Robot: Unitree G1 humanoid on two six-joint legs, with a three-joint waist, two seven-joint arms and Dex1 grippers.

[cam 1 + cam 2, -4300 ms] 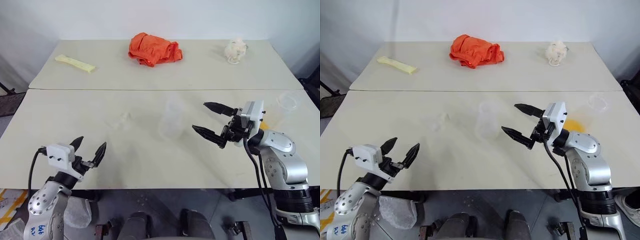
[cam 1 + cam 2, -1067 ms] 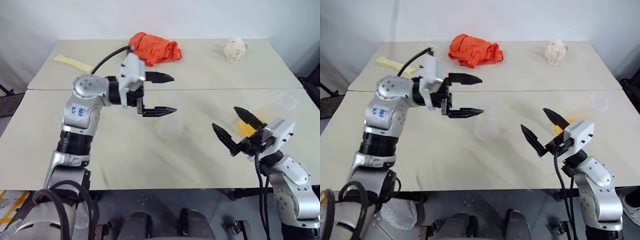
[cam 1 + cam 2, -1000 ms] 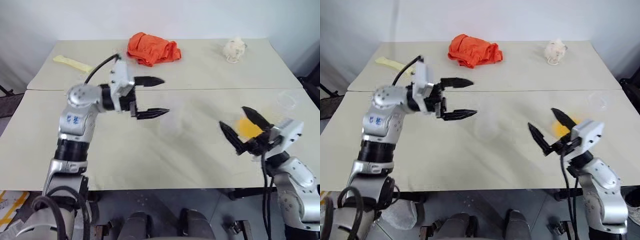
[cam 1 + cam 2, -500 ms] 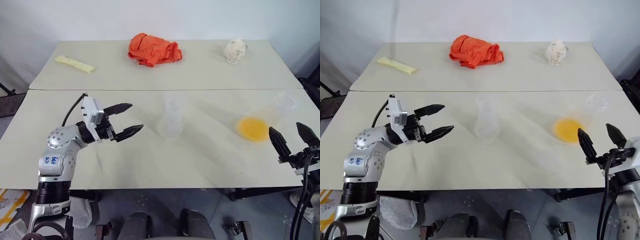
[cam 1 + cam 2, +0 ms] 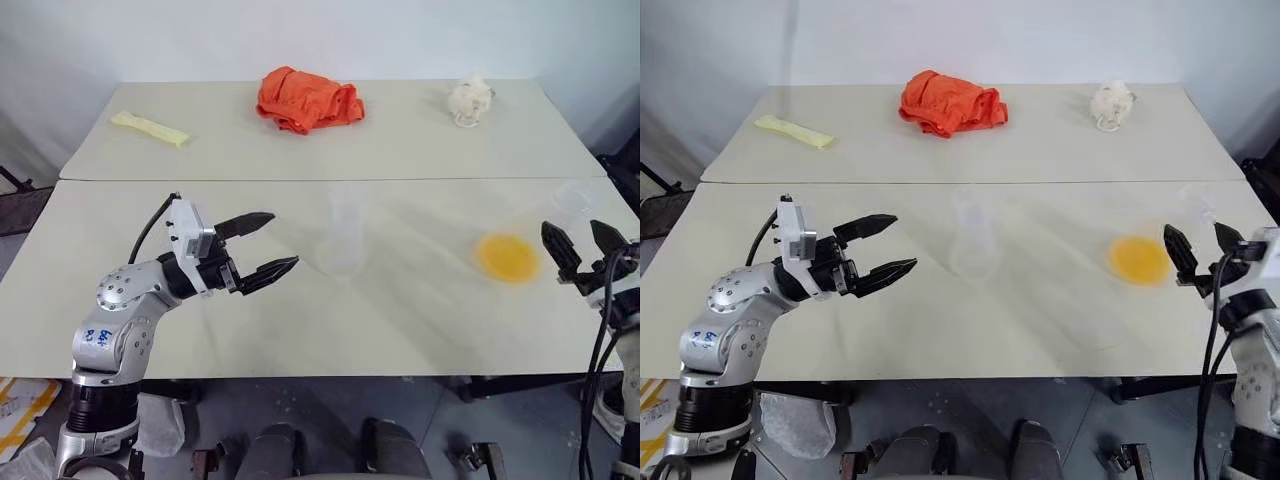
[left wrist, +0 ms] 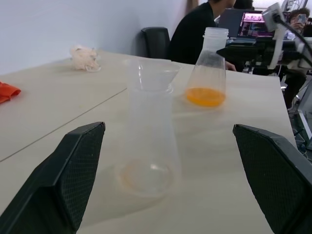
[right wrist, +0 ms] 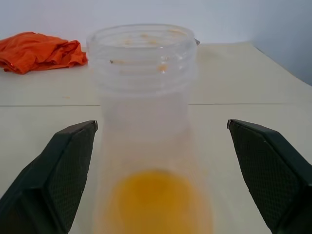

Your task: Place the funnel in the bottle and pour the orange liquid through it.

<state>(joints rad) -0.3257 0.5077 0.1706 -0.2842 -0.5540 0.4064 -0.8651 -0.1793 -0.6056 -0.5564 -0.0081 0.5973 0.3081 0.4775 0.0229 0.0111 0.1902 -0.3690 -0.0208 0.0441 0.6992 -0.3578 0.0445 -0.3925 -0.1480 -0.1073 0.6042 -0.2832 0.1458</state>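
The translucent bottle [image 5: 345, 238] stands upright at mid-table, and the clear funnel [image 6: 151, 74] sits in its mouth. The orange liquid [image 5: 508, 257] lies in the bottom of a clear wide-mouthed flask [image 7: 142, 73] toward the table's right end. My left gripper [image 5: 285, 240] hovers open to the left of the bottle, pointing at it and holding nothing. At the right table edge my right gripper [image 5: 572, 230] is open and faces the flask. In the right wrist view the flask stands just ahead, framed by the fingers [image 7: 58, 175], untouched.
An orange-red cloth [image 5: 307, 98], a pale yellow strip [image 5: 150, 126] and a crumpled white wad [image 5: 470, 100] lie on the far table. A person in black sits behind the table's right end [image 6: 202, 24].
My left arm has come up and in from the table's near left corner to the bottle's left side. My right arm has swung out to the right edge and now faces the flask. Both grippers stayed open.
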